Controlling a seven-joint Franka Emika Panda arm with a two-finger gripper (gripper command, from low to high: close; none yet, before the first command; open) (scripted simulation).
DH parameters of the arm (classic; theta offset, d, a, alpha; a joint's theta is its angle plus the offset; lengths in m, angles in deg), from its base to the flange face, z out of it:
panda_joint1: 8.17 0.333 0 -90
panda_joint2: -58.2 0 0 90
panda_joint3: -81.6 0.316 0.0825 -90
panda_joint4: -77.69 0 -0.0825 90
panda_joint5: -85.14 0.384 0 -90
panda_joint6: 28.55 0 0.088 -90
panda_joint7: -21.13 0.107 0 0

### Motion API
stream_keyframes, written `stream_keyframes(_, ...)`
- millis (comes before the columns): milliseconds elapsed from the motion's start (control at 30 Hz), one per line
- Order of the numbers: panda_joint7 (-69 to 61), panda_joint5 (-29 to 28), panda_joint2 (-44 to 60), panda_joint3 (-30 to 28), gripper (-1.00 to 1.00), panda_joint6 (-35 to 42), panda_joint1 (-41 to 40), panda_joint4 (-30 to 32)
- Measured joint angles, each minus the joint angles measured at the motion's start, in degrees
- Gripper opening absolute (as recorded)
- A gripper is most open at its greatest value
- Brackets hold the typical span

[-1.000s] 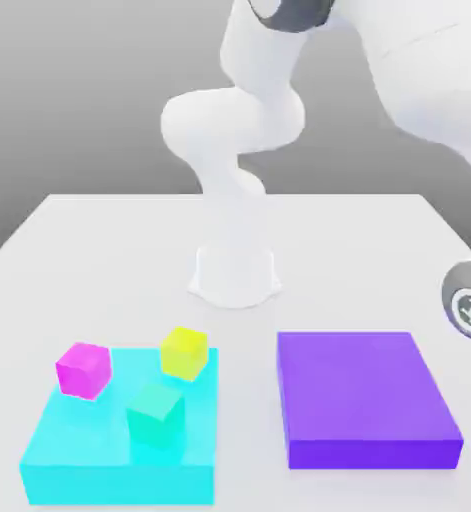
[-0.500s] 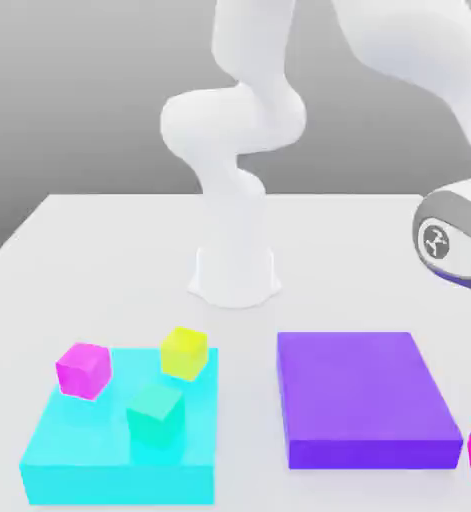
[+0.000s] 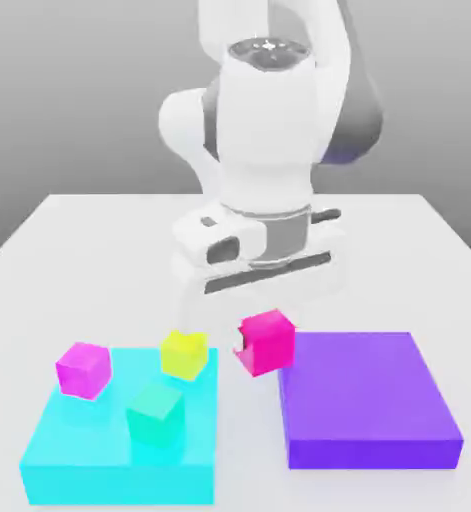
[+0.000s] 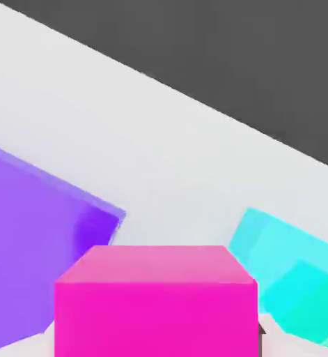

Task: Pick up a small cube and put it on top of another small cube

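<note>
Item: hot-pink cube (image 3: 269, 341), small, plain matte faces, same size as the other cubes in view.
Location of item: it was held clear of the table, in the air between the cyan platform (image 3: 79, 460) and the purple platform (image 3: 364, 400), just beside the purple platform's far corner in the exterior view. In the hand view it sat close under the camera (image 4: 156, 307), with purple to one side and cyan to the other.
Tool: the gripper (image 3: 263, 335) was clamped on the hot-pink cube, the arm's wrist hanging directly above it.
Destination: yellow cube (image 3: 185, 353), lime-tinted, resting on the cyan platform at its far edge, near the corner closest to the carried cube. Its top face was bare.
Other stock: magenta cube (image 3: 84, 368) and teal-green cube (image 3: 156, 414), both on the cyan platform, each apart from the yellow one.
Surface: white table (image 3: 99, 240).
Handling, judged: the item looked rigid and light, with flat parallel sides suited to a two-finger pinch across opposite faces, taken near mid-height. Matte faces suggested little slip.
Placement note, judged: equal footprints left small margin; the cube would need to be squared and centred over the yellow top before release, or it could tip off.
</note>
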Motion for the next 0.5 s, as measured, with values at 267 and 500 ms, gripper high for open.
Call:
stream_keyframes(267, 12.23, -2.52, -11.72, -1.6, -1.0, -0.98, -9.95, 12.63)
stream_keyframes(500, 12.5, -2.49, -2.84, -1.92, 1.0, -12.2, -10.24, 14.97)
